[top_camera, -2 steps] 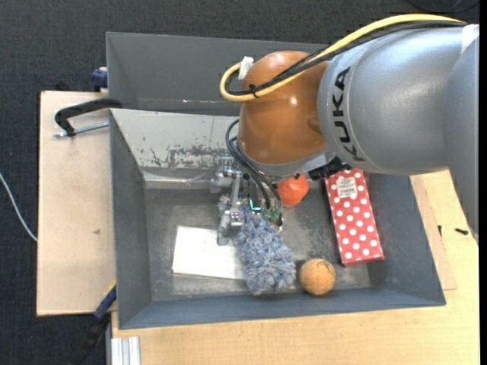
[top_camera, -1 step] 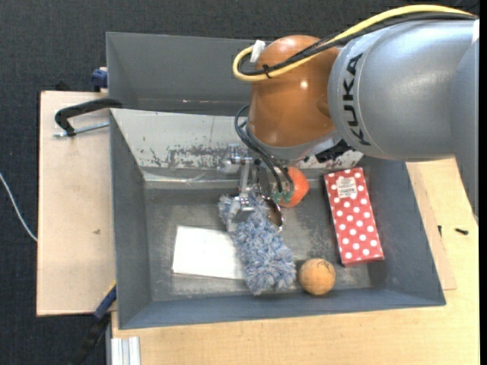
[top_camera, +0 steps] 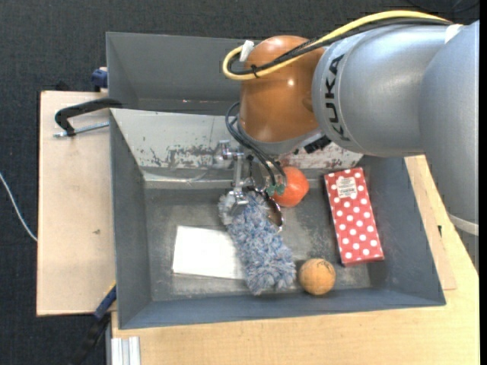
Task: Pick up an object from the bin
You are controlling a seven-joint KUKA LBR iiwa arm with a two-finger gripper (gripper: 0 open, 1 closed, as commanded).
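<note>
Hovering mid-frame, jaws apart, the two-finger gripper [top_camera: 253,198] sits over the fuzzy blue-grey knitted cloth [top_camera: 260,249]; closing may pinch only loose yarn, letting it slip free when lifted.

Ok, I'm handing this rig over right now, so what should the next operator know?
Tool: low in the bin, at the far end of the blue-grey woolly cloth, beside the red-orange ball.
On the floor: white folded sheet, red dotted box, tan ball.
Done: nothing looks lifted.
Left: the whole pick.
</note>
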